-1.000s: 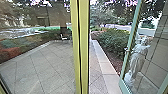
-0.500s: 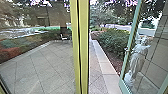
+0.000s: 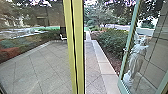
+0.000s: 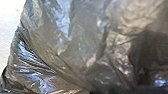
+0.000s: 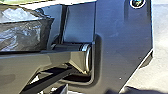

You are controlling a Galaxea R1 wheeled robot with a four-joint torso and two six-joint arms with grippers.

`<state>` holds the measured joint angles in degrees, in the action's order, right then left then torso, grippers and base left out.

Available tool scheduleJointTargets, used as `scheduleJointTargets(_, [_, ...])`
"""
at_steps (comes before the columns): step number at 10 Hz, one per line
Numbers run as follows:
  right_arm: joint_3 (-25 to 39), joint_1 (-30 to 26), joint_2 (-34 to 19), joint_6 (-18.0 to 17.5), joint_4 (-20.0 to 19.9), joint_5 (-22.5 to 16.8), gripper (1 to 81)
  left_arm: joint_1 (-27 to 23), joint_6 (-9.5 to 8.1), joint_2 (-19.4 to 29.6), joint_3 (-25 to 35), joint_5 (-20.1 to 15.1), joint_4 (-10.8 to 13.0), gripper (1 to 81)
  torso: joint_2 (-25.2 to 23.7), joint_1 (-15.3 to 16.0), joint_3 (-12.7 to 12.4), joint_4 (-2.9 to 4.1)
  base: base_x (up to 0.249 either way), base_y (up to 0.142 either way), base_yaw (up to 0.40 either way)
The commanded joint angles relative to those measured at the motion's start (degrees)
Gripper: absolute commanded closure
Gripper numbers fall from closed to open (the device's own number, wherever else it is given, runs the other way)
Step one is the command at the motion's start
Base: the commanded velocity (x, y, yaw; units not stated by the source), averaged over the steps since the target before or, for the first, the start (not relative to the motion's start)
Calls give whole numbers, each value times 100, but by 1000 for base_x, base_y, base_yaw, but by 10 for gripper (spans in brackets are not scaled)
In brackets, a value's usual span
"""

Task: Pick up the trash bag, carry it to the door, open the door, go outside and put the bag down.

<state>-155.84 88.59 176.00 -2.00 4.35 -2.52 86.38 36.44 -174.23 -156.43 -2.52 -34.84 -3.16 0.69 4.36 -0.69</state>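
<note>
1. One trash bag (image 4: 75, 50) is close at the left wrist.
2. How open the grippers are, or what they hold, I cannot tell.
3. Better to drive slowly, bag well clear of yellow-green post (image 3: 79, 45) and open glass door (image 3: 133, 25).

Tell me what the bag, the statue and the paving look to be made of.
Bag: thin plastic film, glossy, by its sharp creases and bright glints. Statue: matt stone or concrete, perhaps cast resin, by its even grey-white look. Paving: matt grey slabs, stone or concrete, by the thin joint lines.
</note>
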Motion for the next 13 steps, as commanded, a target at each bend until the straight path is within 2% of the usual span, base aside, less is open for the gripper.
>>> scheduleJointTargets(1, [55, -232, 79, 15, 39, -336, 10, -266, 56, 37, -2, -416, 12, 811, 2, 2, 0, 0, 0, -95, 0])
scheduleJointTargets(13, [-129, -82, 87, 16, 31, -301, 10, -257, 65, -33, 7, -424, 39, 811, 0, -2, 0, 0, 0, -120, 0])
